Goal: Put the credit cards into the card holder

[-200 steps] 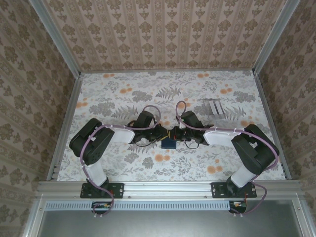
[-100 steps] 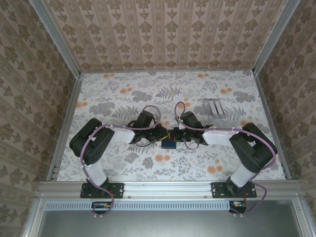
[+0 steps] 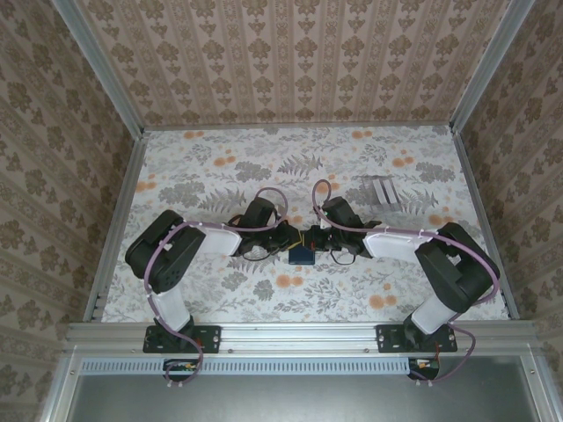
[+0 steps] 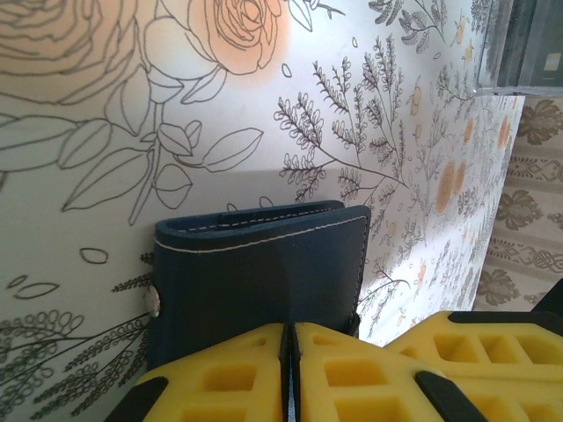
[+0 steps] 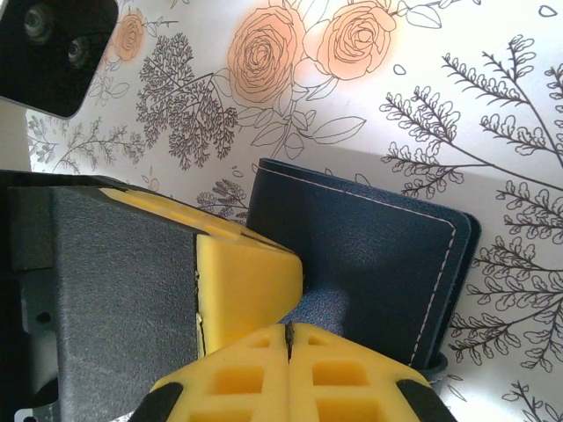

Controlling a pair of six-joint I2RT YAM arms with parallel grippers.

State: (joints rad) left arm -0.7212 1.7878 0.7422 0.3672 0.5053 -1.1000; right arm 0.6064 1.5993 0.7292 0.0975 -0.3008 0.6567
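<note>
The floral-printed table [image 3: 202,167] spreads out on every side of the card holder [image 3: 302,255], which lies flat near its middle, closed, its dark navy outside facing up; the left arm [image 3: 167,255] reaches in toward the card holder from its left and the right arm [image 3: 453,259] from its right, so that the two nearly meet over it.

The left tool [image 3: 288,237] sits at the card holder's left far corner; seen from its own wrist, the left tool [image 4: 289,338] has its yellow pads pressed together with just a thin seam between them, set right over the edge of the card holder [image 4: 264,264]; I cannot tell whether any leather is caught in that seam. The right tool [image 3: 317,239] sits at the card holder's right far corner; from its wrist view the right tool [image 5: 288,338] likewise has its pads squeezed tight together, nothing visible between them, hanging just over the card holder [image 5: 378,264], whose white stitching runs along the edge.

The striped cards [image 3: 381,190], pale grey and flat, lie well apart from the card holder, beyond it and to its right; a small metal stud [image 4: 155,300] shows on the card holder's left side.
</note>
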